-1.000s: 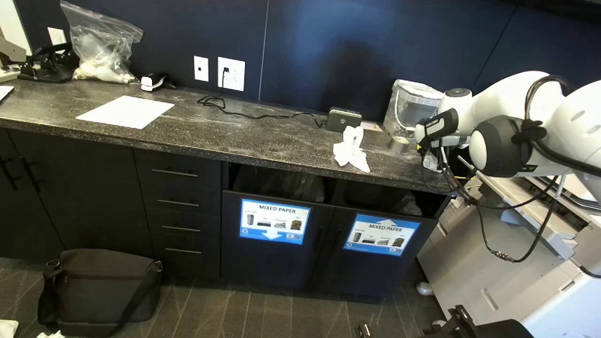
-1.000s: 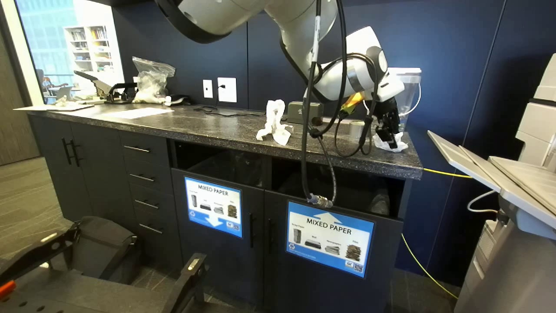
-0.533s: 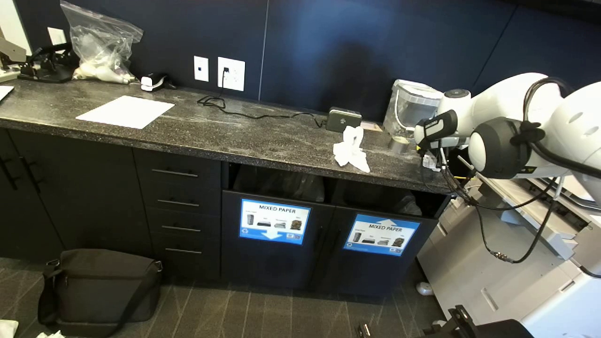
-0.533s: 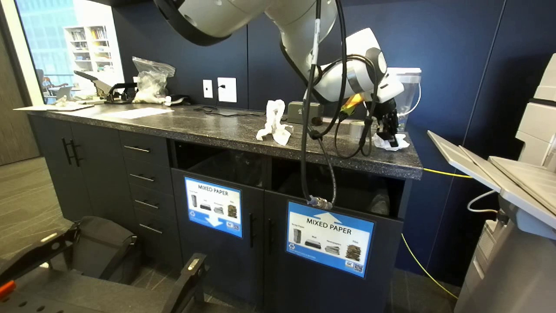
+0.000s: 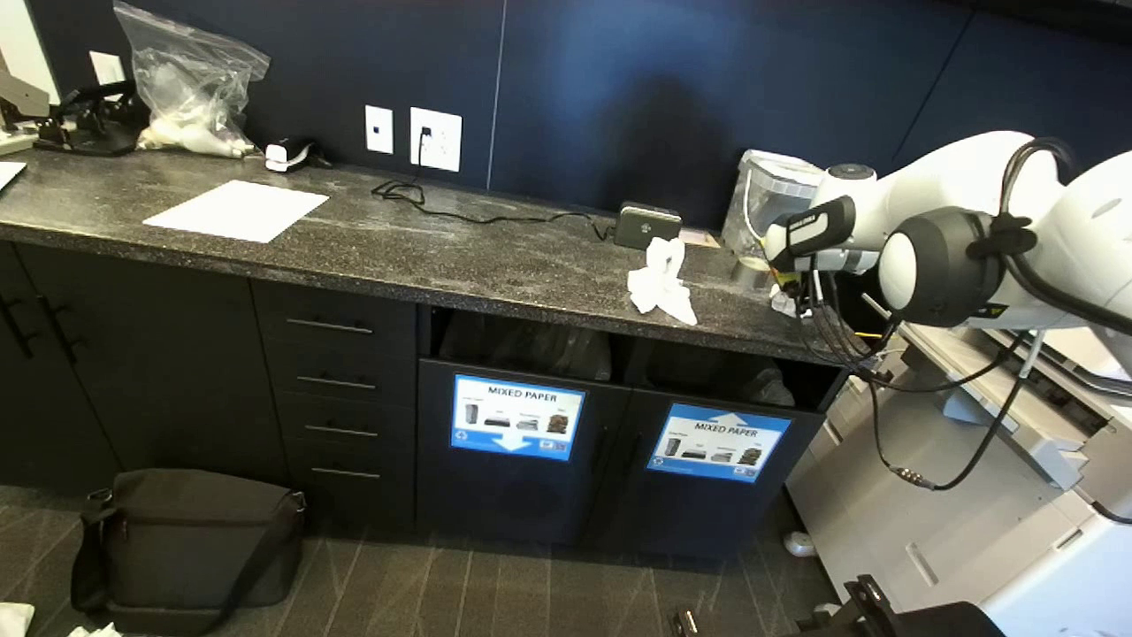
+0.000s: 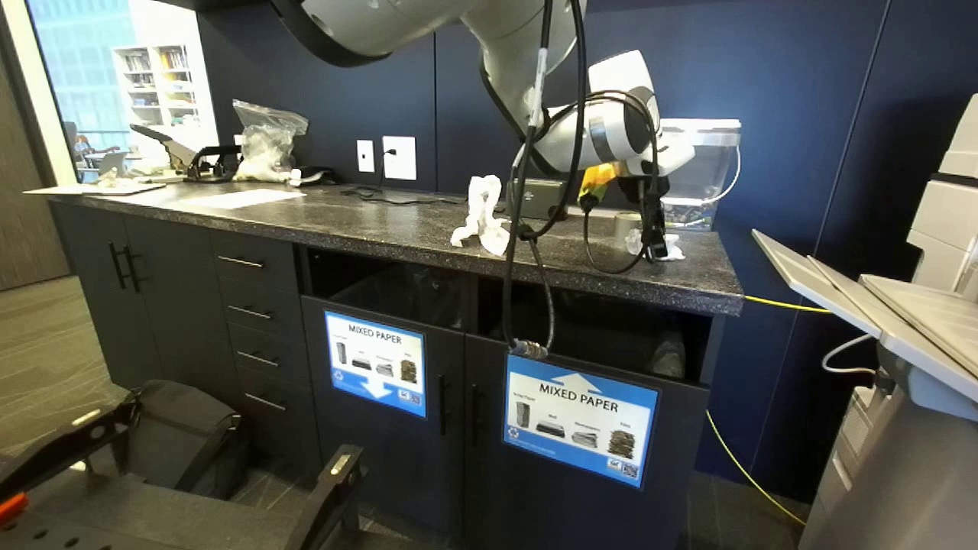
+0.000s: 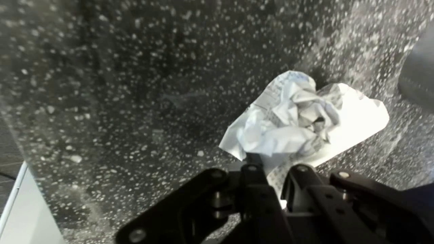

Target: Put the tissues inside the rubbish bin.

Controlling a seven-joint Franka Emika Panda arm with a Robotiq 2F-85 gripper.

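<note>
Gripper (image 7: pixel 277 169) looks clamped on an edge of tissue (image 7: pixel 295 132), at or just above desk (image 5: pixel 478 257). Lift straight, slow; edge grip may slip. Clear top of bin (image 6: pixel 710 168) before releasing; it's open. Other tissue (image 5: pixel 661 287) sits on desk.

The crumpled paper (image 7: pixel 288 139) is white, grey-printed; the countertop (image 7: pixel 135 84) black, white-speckled; the wall (image 6: pixel 779 114) navy.
</note>
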